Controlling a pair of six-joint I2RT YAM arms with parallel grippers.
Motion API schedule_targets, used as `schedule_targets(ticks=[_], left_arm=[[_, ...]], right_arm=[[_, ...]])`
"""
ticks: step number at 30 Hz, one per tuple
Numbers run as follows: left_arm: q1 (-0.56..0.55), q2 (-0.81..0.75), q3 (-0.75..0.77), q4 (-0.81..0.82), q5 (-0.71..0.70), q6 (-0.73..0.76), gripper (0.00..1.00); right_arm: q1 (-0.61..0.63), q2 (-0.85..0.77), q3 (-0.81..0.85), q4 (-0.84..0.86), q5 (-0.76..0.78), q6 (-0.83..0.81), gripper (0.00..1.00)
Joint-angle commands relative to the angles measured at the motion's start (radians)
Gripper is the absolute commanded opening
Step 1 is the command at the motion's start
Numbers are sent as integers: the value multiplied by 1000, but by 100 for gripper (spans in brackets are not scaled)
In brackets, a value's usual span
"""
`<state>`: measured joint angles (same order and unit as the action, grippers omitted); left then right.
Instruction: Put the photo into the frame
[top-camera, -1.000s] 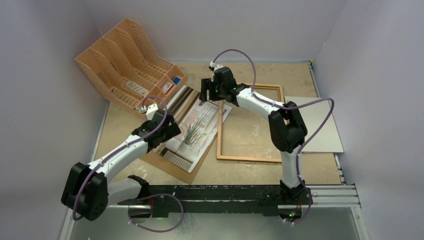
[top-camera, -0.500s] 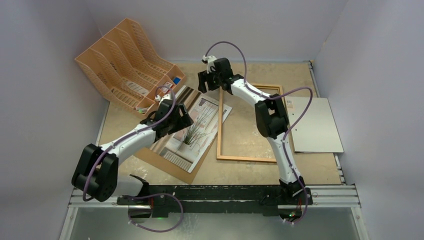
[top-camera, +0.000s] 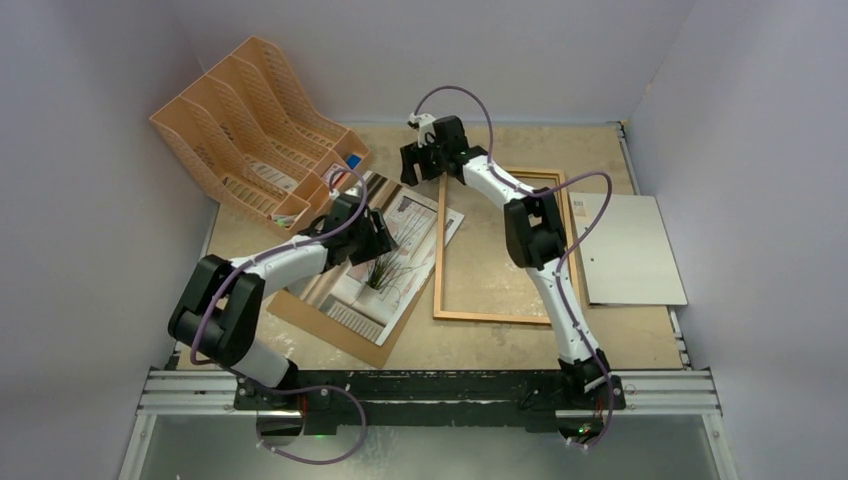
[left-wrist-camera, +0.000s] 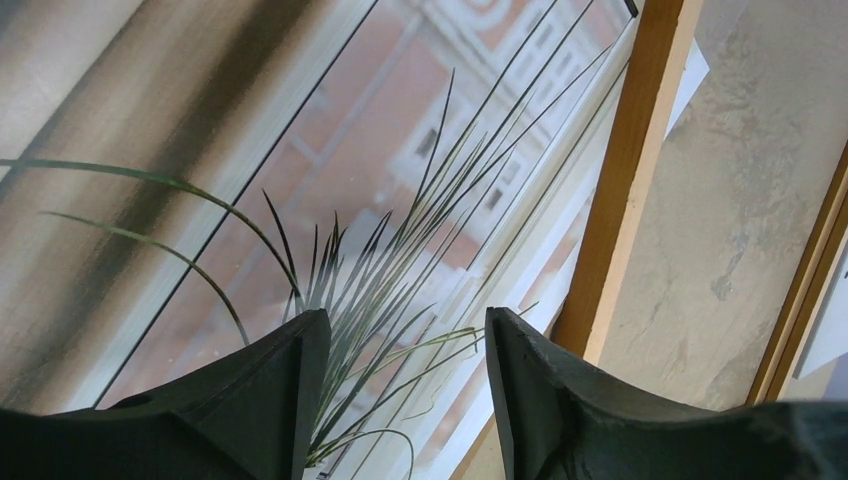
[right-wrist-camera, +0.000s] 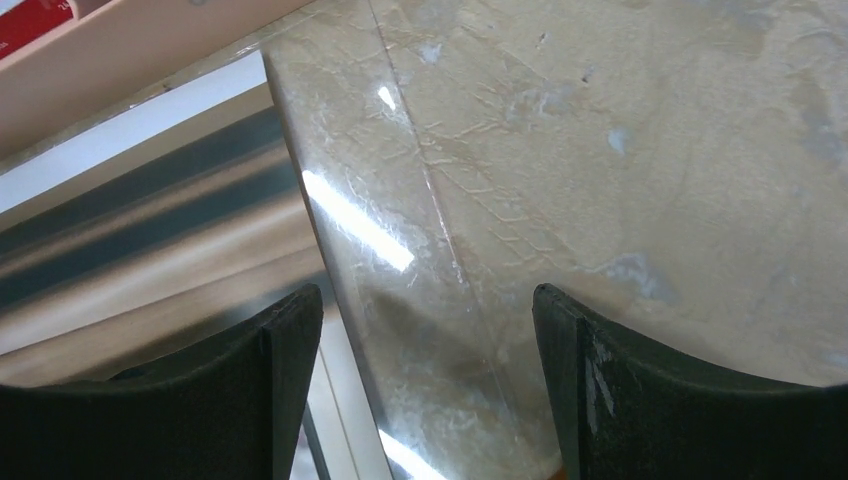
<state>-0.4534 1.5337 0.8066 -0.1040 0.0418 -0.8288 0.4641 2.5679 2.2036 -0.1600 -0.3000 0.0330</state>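
Note:
The photo (top-camera: 395, 262), a print of a grassy plant by a window, lies face up on a brown backing panel (top-camera: 330, 325), left of the wooden frame (top-camera: 500, 317). Its right edge overlaps the frame's left rail (left-wrist-camera: 625, 180). My left gripper (top-camera: 385, 238) hovers low over the photo (left-wrist-camera: 330, 180) near the plant. It (left-wrist-camera: 405, 390) is open with nothing between the fingers. My right gripper (top-camera: 415, 172) is over the photo's far corner and is (right-wrist-camera: 428, 385) open and empty. In the right wrist view the photo's striped edge (right-wrist-camera: 150, 250) shows on the left.
An orange-tan file rack (top-camera: 250, 120) stands at the back left, close to the right gripper. A pale grey-white sheet (top-camera: 630, 250) lies right of the frame. Grey walls close in the table on three sides.
My left gripper has moved up and to the right across the photo toward the frame, and its jaws have narrowed. The right gripper has shifted slightly toward the photo's far corner.

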Motion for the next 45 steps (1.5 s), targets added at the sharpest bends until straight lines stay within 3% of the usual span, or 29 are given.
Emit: schedule_targets(ticks=[1,16,39,45], left_arm=[[5,14,37,8,7,26,60],[4,103,-4,-94,-91,16,54],[4,9,-119,-133,-178,14,52],[4,-23,-144,-140,-201,5,51]], right_arm=[[-15,41,111,-67,-89,7,79],[-25,96,106,-111,-237,38,79],[-28,26,43,-195,-572,-13,77],[-31,15,41,-233,-597,3,75]])
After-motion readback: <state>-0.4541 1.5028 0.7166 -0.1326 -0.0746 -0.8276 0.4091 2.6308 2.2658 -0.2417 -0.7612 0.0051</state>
